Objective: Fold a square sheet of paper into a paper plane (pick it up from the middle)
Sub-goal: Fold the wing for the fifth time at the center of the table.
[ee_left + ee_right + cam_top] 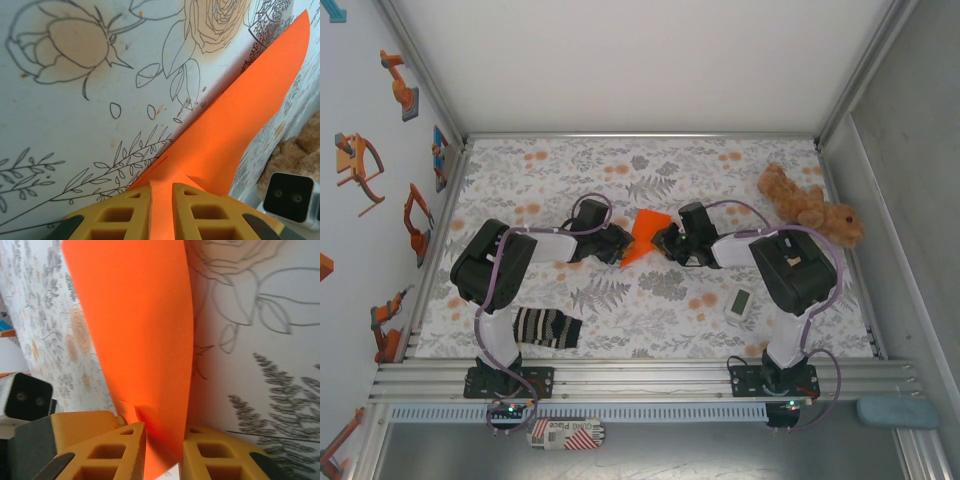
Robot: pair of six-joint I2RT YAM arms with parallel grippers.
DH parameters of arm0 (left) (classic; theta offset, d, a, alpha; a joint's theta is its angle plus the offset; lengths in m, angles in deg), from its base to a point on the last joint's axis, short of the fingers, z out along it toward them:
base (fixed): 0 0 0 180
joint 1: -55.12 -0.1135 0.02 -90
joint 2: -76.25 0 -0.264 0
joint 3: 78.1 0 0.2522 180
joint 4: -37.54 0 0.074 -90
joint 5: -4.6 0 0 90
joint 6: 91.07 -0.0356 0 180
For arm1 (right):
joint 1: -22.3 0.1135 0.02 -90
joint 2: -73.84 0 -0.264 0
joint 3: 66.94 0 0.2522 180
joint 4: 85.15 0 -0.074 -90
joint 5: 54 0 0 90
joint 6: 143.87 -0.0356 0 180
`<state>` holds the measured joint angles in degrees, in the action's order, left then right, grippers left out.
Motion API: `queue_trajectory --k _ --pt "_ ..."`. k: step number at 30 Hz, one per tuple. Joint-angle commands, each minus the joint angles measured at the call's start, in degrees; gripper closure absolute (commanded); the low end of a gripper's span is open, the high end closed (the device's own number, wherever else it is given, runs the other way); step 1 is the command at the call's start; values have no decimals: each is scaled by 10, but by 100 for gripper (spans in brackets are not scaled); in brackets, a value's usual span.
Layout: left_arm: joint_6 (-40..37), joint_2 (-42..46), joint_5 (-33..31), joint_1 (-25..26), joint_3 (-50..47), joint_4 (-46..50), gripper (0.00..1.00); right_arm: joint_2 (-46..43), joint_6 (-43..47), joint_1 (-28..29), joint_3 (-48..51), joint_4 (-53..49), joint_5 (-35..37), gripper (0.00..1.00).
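Mid-table, mid-fold: L gripper [161, 192] and R gripper [164, 435] meet nose to nose over the floral table [650, 175]. Each has its yellow fingers part open at the paper [645, 232], meeting it from opposite sides. The orange sheet, already creased into a tapering wedge, sits btwn them at the table's centre. In the overhead view its point is toward the near side and its broad end away. On the wrist cams it runs out from the fingers as a curved orange blade. By the look of it the plane is only partway made: a fold is in, but the narrow dart shape is not yet there.

To do this step well, both grippers prob need to hold w/o sliding. The arms should move together so the thin sheet neither tears nor buckles. One side ought to let go only once the paper lies flat and can be pressed. A sharp crease calls for a firm stroke along the fold, not a tug.

Around: a striped sock [546, 328] lies near the L arm's base, a brown plush [810, 208] sits toward the far R corner, and a small white gadget [740, 303] is beside the R arm. All are well apart from the paper; nothing crowds the fold but the two grippers themselves
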<state>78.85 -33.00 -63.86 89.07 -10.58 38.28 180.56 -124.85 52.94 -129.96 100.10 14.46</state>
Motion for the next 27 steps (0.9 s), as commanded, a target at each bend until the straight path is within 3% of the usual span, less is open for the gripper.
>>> queue_trajectory --k 1,10,15,19,27 --pt "5 -20 -4 -3 -15 35 82 1 -9 2 5 43 -3 78" --pt "-10 -10 -7 -3 -5 49 77 -4 -10 0 14 50 4 82" --pt "-40 -4 5 -7 14 62 70 -9 -9 0 18 49 7 91" --pt "-115 14 19 -10 65 110 61 -25 -3 -1 20 35 18 100" --pt "-331 94 -52 0 81 185 53 -90 19 -14 31 -16 52 100"
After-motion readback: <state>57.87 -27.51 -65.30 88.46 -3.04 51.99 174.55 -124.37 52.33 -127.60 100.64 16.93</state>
